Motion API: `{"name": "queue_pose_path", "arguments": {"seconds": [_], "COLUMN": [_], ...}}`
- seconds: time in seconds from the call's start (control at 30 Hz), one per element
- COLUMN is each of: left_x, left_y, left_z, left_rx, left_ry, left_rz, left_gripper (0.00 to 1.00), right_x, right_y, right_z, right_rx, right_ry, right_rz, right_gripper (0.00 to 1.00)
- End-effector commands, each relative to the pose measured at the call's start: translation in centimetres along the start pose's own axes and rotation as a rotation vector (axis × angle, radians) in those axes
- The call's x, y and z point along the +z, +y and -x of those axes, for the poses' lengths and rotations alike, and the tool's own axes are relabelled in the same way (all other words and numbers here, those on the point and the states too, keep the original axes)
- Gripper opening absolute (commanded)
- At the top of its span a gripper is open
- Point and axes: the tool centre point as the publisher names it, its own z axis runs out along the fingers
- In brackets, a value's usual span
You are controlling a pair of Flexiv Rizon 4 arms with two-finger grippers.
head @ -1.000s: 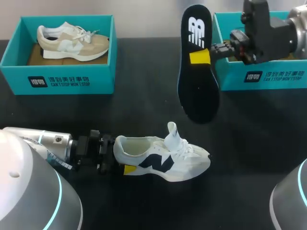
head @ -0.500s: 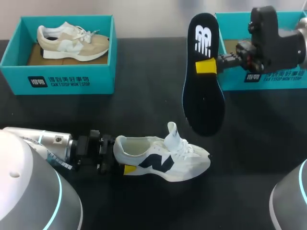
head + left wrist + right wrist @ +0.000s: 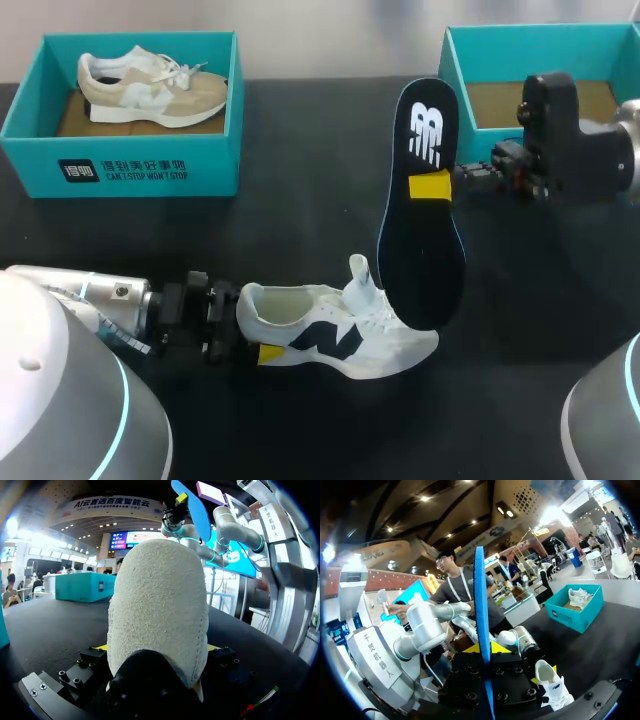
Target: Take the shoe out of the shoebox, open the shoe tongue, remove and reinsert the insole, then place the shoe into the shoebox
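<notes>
A teal shoebox with a tan shoe sits at the table's back left corner. My left arm lies low along the front edge, pointing right. The left gripper squeezes the heel of the white shoe, which stands near the front middle. One finger hides behind the heel. Over the toe the dark insole hangs upright, pinched tight by the right gripper. My right arm comes in level from the right edge, covering part of the other shoebox at the back right corner.
</notes>
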Motion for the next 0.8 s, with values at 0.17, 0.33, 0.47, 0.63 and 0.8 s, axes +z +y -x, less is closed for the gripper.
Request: {"name": "queue_pose_path", "arguments": {"seconds": [0.17,0.33,0.47,0.63,0.8], "left_x": [-0.09,-0.09,-0.09,-0.09,-0.09], "left_y": [0.23,0.23,0.23,0.23,0.23], "left_z": [0.14,0.14,0.14,0.14,0.14], "left_rx": [0.0,0.0,0.0,0.0,0.0], "left_ry": [-0.002,-0.002,-0.002,-0.002,-0.002], "left_rz": [0.0,0.0,0.0,0.0,0.0], "left_gripper": [0.0,0.0,0.0,0.0,0.0], "right_x": [-0.81,-0.88,-0.88,-0.88,-0.88], "right_y": [-0.99,-1.1,-1.1,-1.1,-1.1], "right_z": [-2.29,-2.36,-2.36,-2.36,-2.36], "right_rx": [0.008,0.009,0.009,0.009,0.009], "right_ry": [-0.039,-0.04,-0.04,-0.04,-0.04], "right_rz": [0.02,0.021,0.021,0.021,0.021], "right_gripper": [0.0,0.0,0.0,0.0,0.0]}}
